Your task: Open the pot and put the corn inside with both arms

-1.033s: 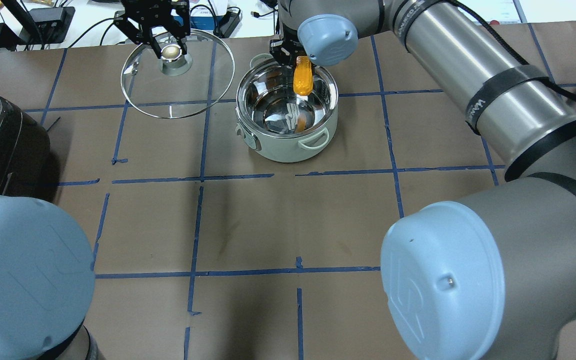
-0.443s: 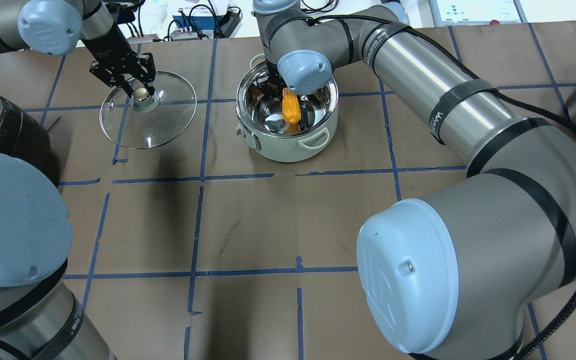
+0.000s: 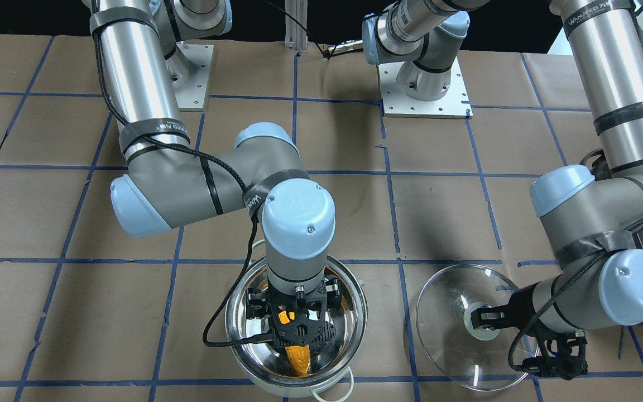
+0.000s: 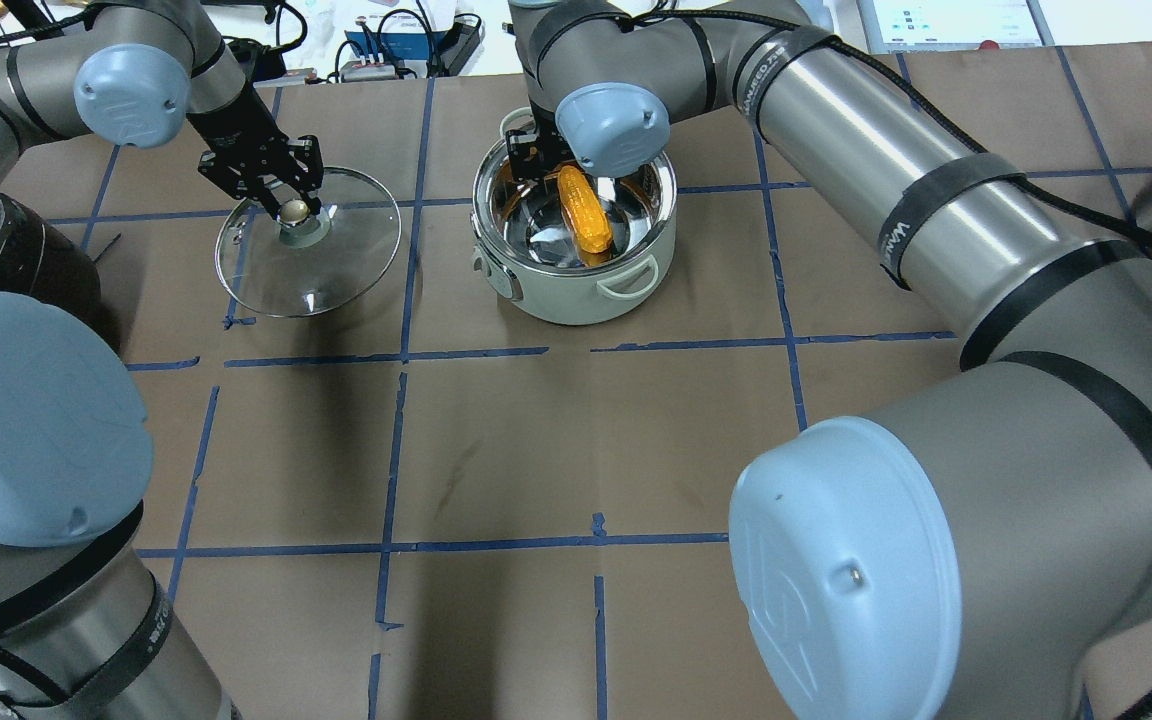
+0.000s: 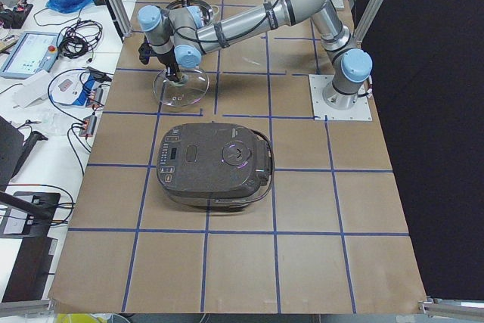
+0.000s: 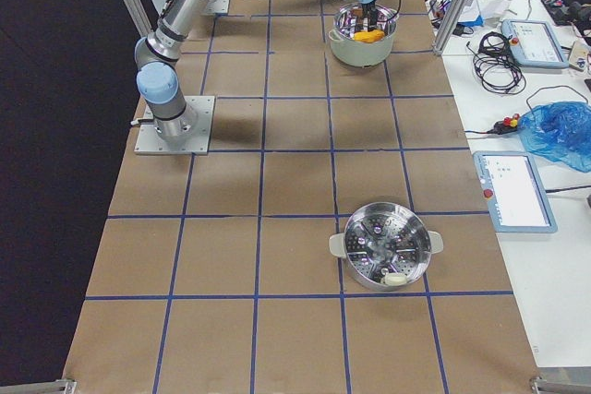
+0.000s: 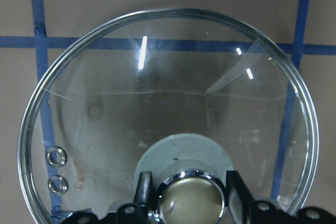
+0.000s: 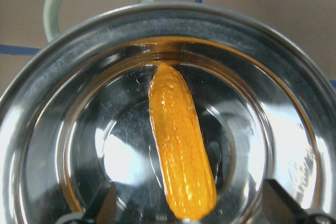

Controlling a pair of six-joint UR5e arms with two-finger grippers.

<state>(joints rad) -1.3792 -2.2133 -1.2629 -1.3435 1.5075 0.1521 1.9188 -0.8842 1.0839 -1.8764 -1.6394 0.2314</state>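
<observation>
The steel pot (image 4: pixel 576 298) stands open at the table's far middle. The yellow-orange corn (image 4: pixel 584 210) lies inside it, one end against the wall; the right wrist view shows the corn (image 8: pixel 181 145) lying free on the pot's bottom. My right gripper (image 3: pixel 298 341) hangs inside the pot's rim (image 3: pixel 232 312), open, fingers wide on either side of the corn and apart from it. My left gripper (image 4: pixel 288 207) is shut on the knob (image 7: pixel 189 200) of the glass lid (image 4: pixel 321 270), held tilted, low over the table left of the pot.
A dark grey rice cooker (image 5: pixel 215 164) sits at the table's left end, near the left arm. A steel steamer pot (image 6: pixel 386 248) sits at the right end. Cables and devices lie beyond the far table edge (image 4: pixel 376 50).
The right gripper lowered the corn into the pot and opened; the corn now lies on the bottom. The left gripper brought the lid down and toward the robot, left of the pot.
</observation>
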